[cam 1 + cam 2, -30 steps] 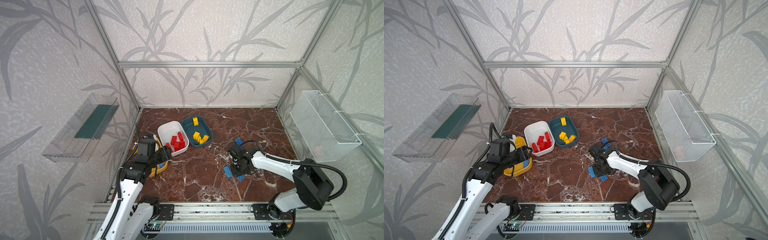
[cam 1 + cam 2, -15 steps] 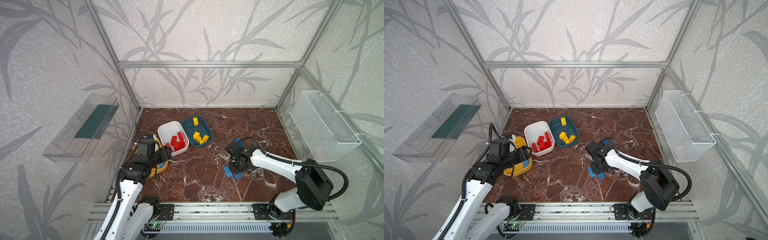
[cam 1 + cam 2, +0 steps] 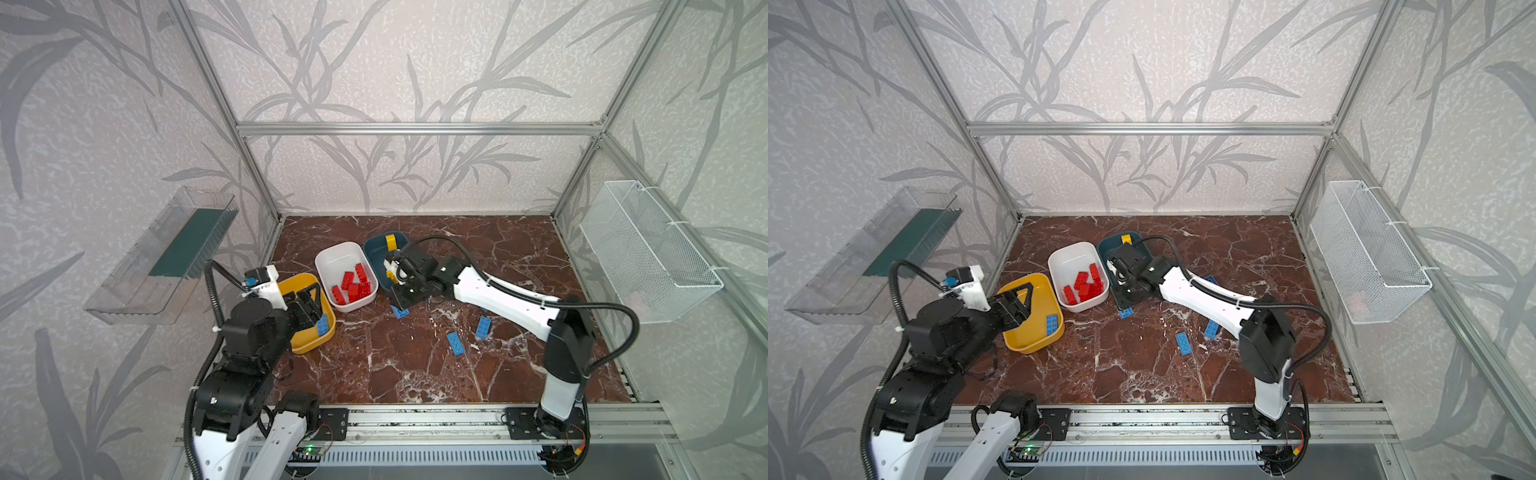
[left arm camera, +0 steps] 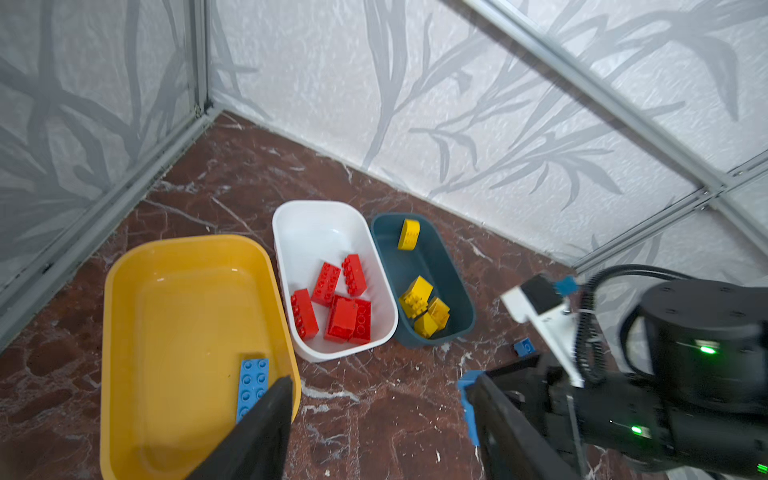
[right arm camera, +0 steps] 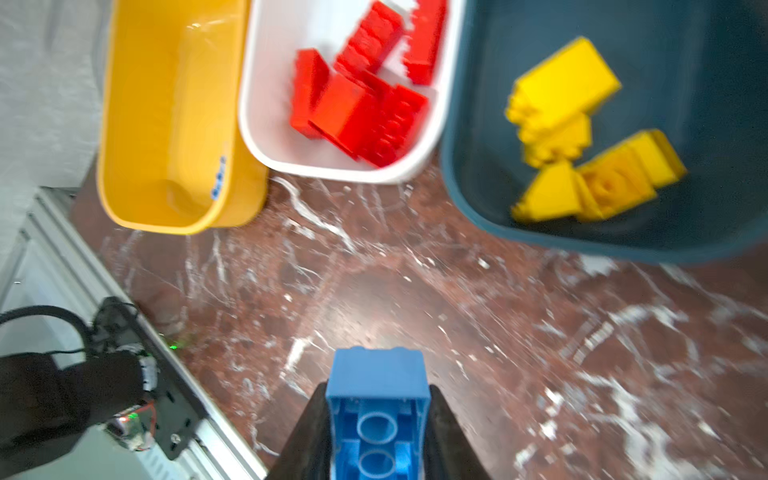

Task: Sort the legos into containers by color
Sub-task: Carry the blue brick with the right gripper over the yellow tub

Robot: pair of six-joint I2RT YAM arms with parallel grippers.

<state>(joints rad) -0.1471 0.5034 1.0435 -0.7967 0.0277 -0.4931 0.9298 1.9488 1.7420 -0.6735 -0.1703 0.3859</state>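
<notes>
No text, label, brand, number or sign could be read on anything in view (the studs of the bricks were too small or too blurred to show any lettering).

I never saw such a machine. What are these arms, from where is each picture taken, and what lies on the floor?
These are two robot arms ending in pinching jaws. Two pictures look down on the whole scene; two come from cameras on the arms' wrists. On the marble surface stand three tubs: the white tub holds red bricks, the teal tub yellow bricks, the yellow tub one long blue brick. Other loose blue bricks lie nearby. The right arm has its jaws shut on a blue brick; the left arm holds its jaws open, empty, over the yellow tub.
</notes>
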